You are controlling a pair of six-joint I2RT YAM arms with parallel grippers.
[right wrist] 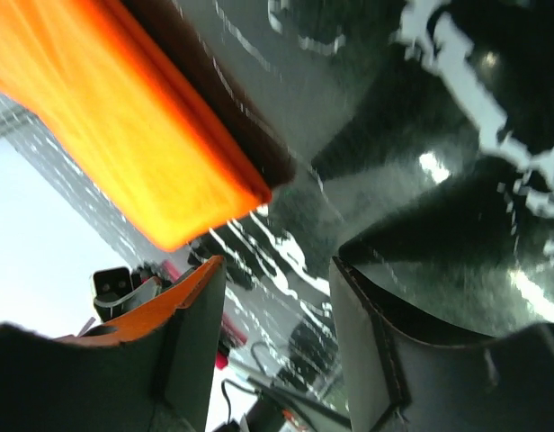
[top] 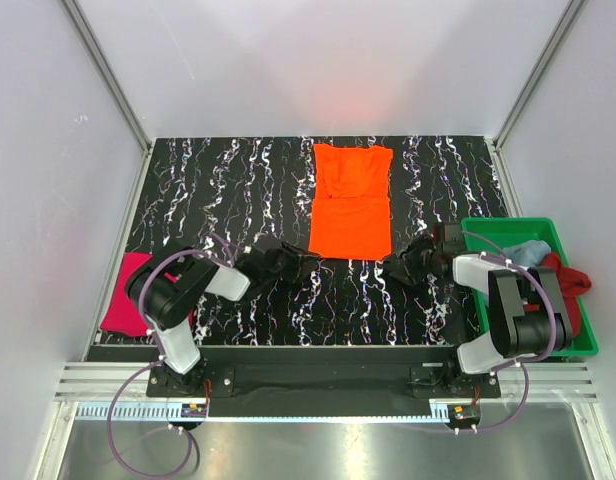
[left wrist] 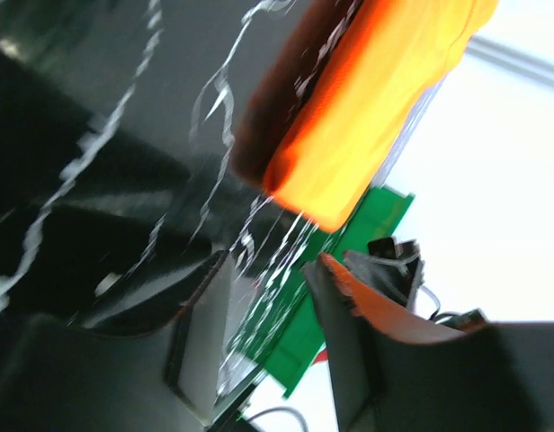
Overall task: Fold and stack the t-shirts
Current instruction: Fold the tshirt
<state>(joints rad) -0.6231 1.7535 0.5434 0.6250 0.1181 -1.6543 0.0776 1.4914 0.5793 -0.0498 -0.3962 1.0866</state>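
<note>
Top view, left to right: magenta t-shirt (top: pixel 123 292), compact at the desk's (top: pixel 218 190) left edge. My left end effector (top: pixel 286 266), jaws apart, empty. Orange t-shirt (top: pixel 350 205) flat at centre, which I judge half-folded. My right end effector (top: pixel 406 266), likewise parted and empty. Light blue t-shirt (top: pixel 531 250) and dark red t-shirt (top: pixel 573 278) lie heaped in the green tray (top: pixel 508 222). Nothing is stacked yet. Only the wrist views show the empty gaps between my fingers (left wrist: pixel 205 306), with the orange hem just ahead.

This was a robotics lab cell, not a home: white panel walls (top: pixel 318 60) in aluminium framing (top: pixel 108 75) enclosed the marbled black table (top: pixel 238 180) beyond the fingers (right wrist: pixel 367 333). Behind them, two robot arms (top: pixel 178 295) were bolted to a slotted metal rail (top: pixel 328 385), with cables (top: pixel 118 440) looping below.
</note>
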